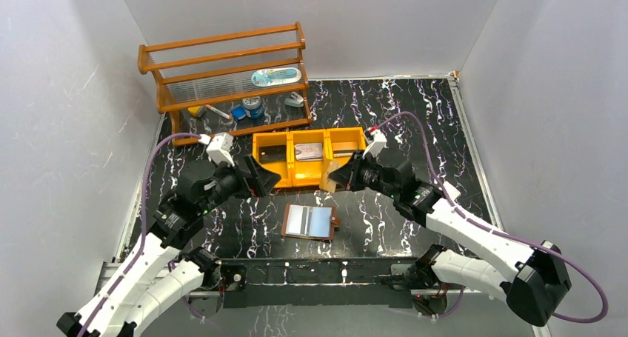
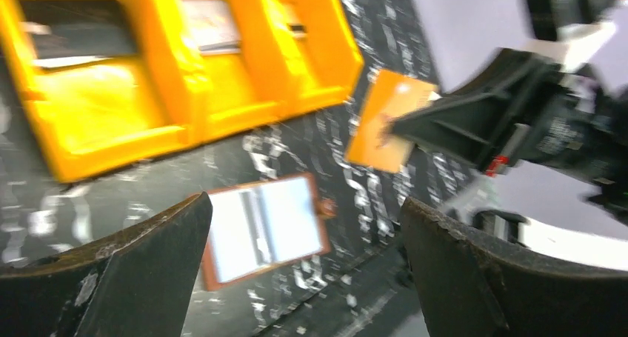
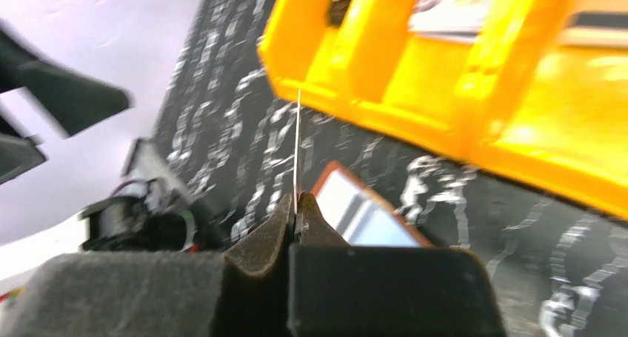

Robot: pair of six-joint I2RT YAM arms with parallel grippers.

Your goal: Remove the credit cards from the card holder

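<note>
Card holder: lying opened flat on the table, pale grey-blue sleeves facing up inside a brown rim, snap tab sticking out on the right side. Sitting near the front edge, between the two arms, close in front of the orange tray but not touching it.

Pinching a thin orange card with the right gripper, fingers pressed together on one edge, holding it in the air just beside the tray's front wall, above the strip of table between tray and holder. Showing from the right wrist only as a fine pale line, edge-on.

Hovering with the left gripper spread wide and gripping nothing, the holder showing below between its fingers, clear of both.

Resting in the three tray compartments: flat card-like pieces, too blurred to name further.

Working on a glossy black surface veined with white, running back to plain pale grey walls closing in the left, back and right. Standing at the back left: a wooden rack with ribbed clear shelves, carrying a few small items. Running along the near edge: a dark rail between the two arm bases.
</note>
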